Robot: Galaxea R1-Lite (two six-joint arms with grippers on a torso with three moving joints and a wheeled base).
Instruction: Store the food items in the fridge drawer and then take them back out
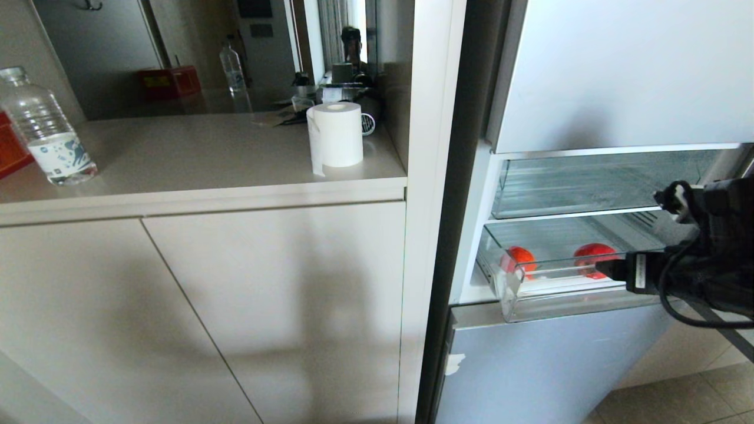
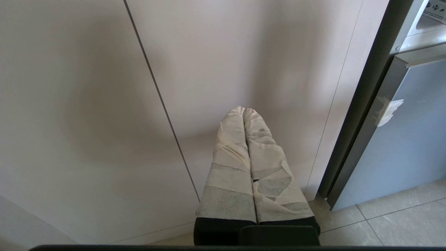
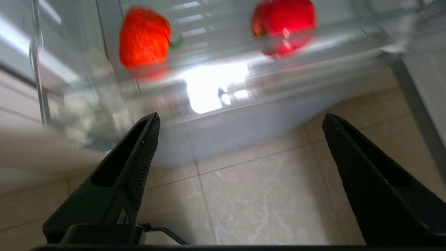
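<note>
Tomato, apple in drawer; R gripper outside, empty.

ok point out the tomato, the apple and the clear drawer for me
tomato [image 1: 519, 258], head view, on its orange-red top, left in the drawer
apple [image 1: 594, 254], head view, on its upper red side, right in the drawer
clear drawer [image 1: 565, 306], head view, on its thick front lip

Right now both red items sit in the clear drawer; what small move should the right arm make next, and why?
Probably advance the right gripper over the drawer's front lip toward the apple. Its fingers stand wide apart and empty, short of the drawer, and the apple lies nearer the arm than the tomato.
</note>
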